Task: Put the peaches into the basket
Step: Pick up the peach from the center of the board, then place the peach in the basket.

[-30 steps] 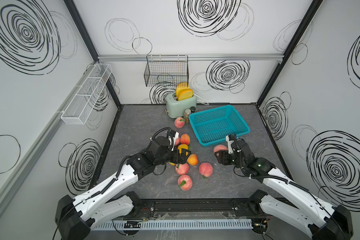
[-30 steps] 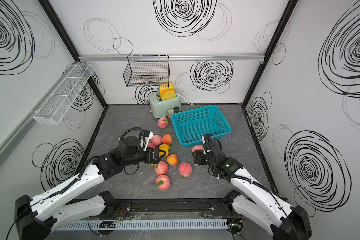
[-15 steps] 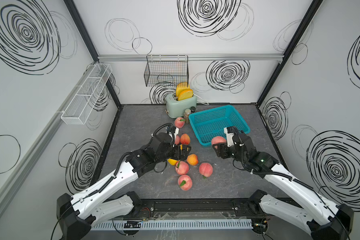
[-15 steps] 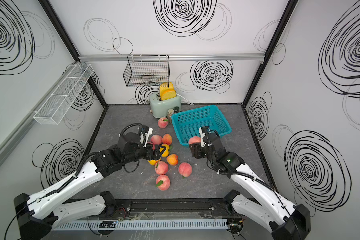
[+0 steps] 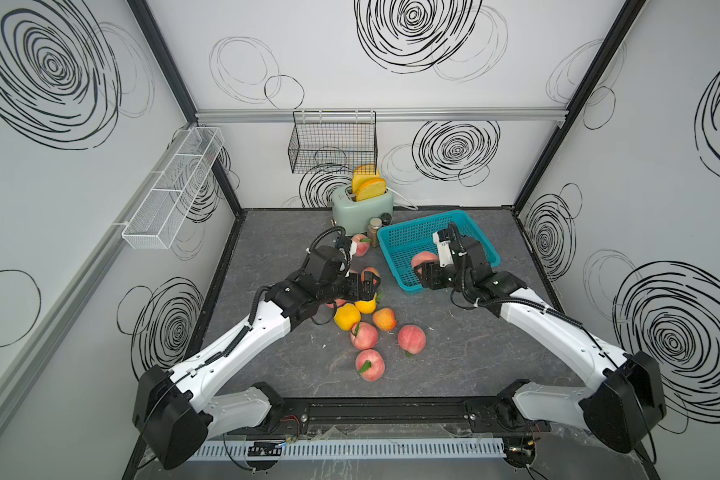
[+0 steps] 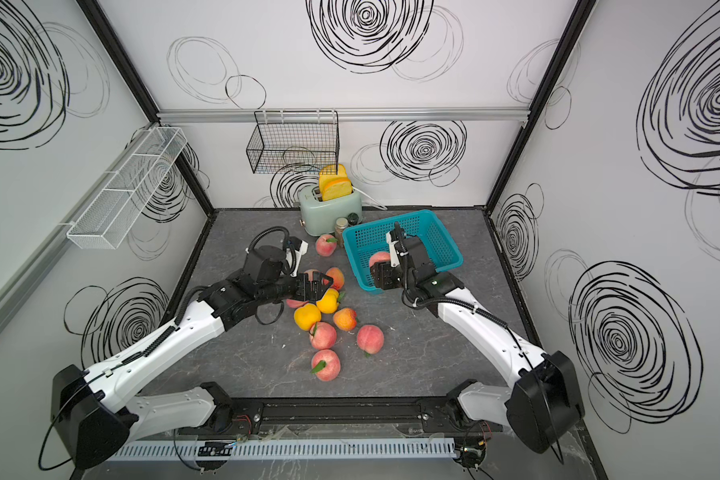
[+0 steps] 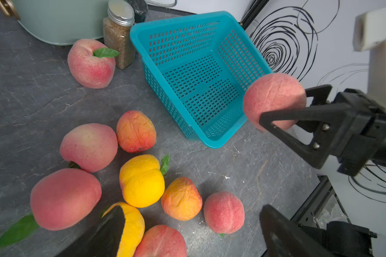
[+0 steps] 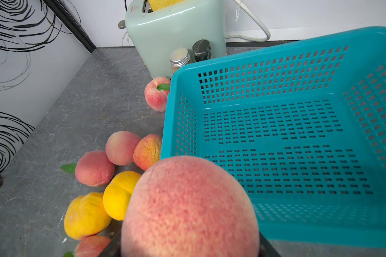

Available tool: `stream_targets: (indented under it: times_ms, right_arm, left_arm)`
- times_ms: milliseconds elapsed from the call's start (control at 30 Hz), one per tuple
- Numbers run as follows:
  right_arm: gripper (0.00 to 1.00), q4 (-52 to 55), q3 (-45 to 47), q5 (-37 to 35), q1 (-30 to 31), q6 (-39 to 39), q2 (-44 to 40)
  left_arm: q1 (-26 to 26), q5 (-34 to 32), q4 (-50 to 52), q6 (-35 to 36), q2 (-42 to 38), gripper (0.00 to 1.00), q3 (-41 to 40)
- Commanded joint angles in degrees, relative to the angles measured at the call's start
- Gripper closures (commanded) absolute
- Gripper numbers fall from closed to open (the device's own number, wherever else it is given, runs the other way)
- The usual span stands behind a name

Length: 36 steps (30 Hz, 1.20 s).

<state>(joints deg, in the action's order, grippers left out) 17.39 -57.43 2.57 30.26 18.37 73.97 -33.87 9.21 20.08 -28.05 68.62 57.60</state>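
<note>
The teal basket [image 5: 476, 230] [image 6: 435, 230] stands at the back right, with nothing inside it in the wrist views [image 7: 143, 37] [image 8: 276, 51]. My right gripper [image 5: 422, 271] [image 6: 378, 271] is shut on a pink peach [image 5: 424, 259] [image 6: 378, 258] [image 7: 274, 98] [image 8: 189, 207], held over the basket's near rim. My left gripper [image 5: 368, 286] [image 6: 321, 286] [image 7: 192, 222] hangs open above a pile of several peaches: yellow ones [image 5: 347, 316] [image 7: 142, 180], orange ones [image 5: 384, 318], pink ones [image 5: 370, 365] [image 5: 411, 338]. Another pink peach [image 5: 360, 245] lies beside the jar.
A mint toaster [image 5: 362, 208] holding bread slices stands at the back, with a spice jar [image 5: 375, 229] between it and the basket. A black wire basket [image 5: 333, 145] hangs on the back wall, a white mesh rack [image 5: 171, 195] on the left wall.
My right gripper has lifted the pink peach off the table and carried it back to the basket's near rim. My left gripper has moved farther over the pile, still open.
</note>
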Motion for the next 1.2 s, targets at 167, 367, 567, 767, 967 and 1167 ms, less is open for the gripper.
stream_targets:
  times_ms: [167, 367, 567, 767, 967, 1167]
  right_arm:
    - [0.39, -4.47, -7.85, 5.22, -6.09, -6.18, 10.49]
    - [0.39, -5.88, -12.42, 6.09, -8.55, -7.8, 17.92]
    - [0.38, -6.71, -16.85, 7.0, -8.95, -8.27, 24.75]
    - [0.38, -7.36, -20.94, 7.83, -9.48, -8.6, 30.66]
    - [0.38, -7.48, -24.29, 9.28, -9.48, -8.62, 35.86]
    - [0.39, -8.52, -26.2, 9.36, -9.51, -8.09, 39.02]
  left_arm:
    - [3.44, 4.94, -7.82, 1.98, 3.79, 0.02, 2.56]
    - [3.67, 5.41, -9.44, 2.6, 6.47, 0.02, 3.97]
    - [4.31, 5.11, -9.59, 3.36, 7.78, 0.02, 4.81]
    - [6.11, 7.26, -11.61, 4.2, 9.12, 0.02, 3.91]
    - [7.36, 7.66, -13.74, 3.88, 10.17, 0.02, 3.05]
    - [8.61, 7.83, -15.02, 3.88, 10.93, 0.02, 3.02]
